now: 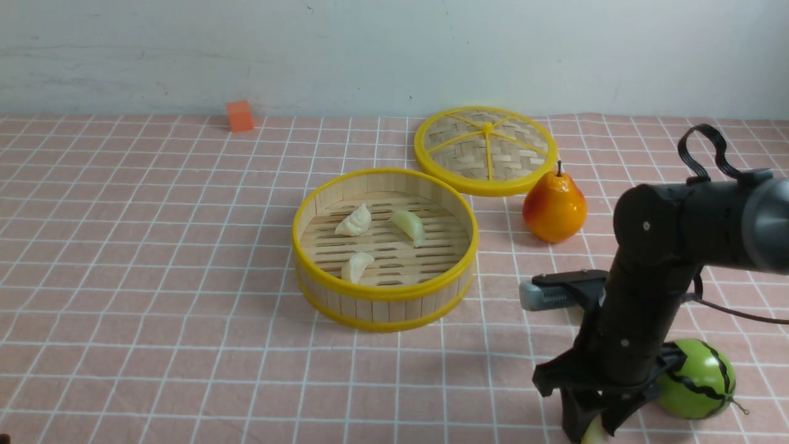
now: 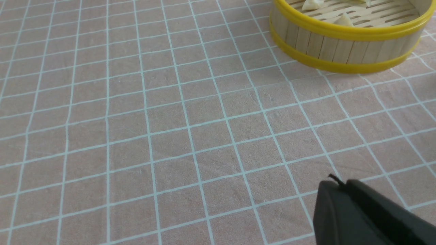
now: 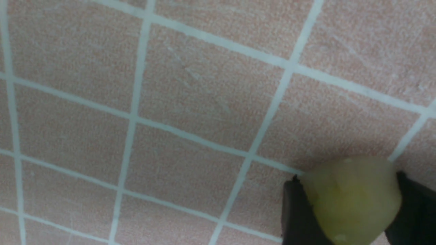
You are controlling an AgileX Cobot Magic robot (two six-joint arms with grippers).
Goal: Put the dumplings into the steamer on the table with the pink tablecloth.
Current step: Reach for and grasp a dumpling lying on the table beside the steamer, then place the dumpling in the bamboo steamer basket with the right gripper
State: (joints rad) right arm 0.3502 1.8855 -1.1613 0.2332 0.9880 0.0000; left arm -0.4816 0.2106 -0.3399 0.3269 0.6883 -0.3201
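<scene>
**Right gripper (image 1: 590,425) closing on the fourth dumpling (image 3: 351,197), three lying in the steamer (image 1: 382,295)**

We are holding one pale yellow-green dumpling between the two dark fingers (image 3: 296,211) of our right gripper. The jaws are standing only as far apart as the dumpling is wide, pressing on it from both sides. The gripper is pointing down at the near right part of the table (image 1: 92,370), low over the pink tablecloth (image 1: 154,246). We cannot tell whether the dumpling is touching the cloth. A green striped toy watermelon (image 1: 699,379) is sitting just beside the gripper, on its right.

The steamer is standing open near the middle of the table, well apart from the gripper. Three dumplings are lying on its slatted floor: one at the back left (image 1: 354,221), one at the back right (image 1: 410,226), and one at the front left (image 1: 357,266). Its woven lid (image 1: 486,150) is lying flat behind it to the right, and a pear (image 1: 555,209) is standing upright just beside the lid.

Of our left gripper (image 2: 368,214) we are seeing only a dark edge over bare cloth, and it is nearly shut.
</scene>
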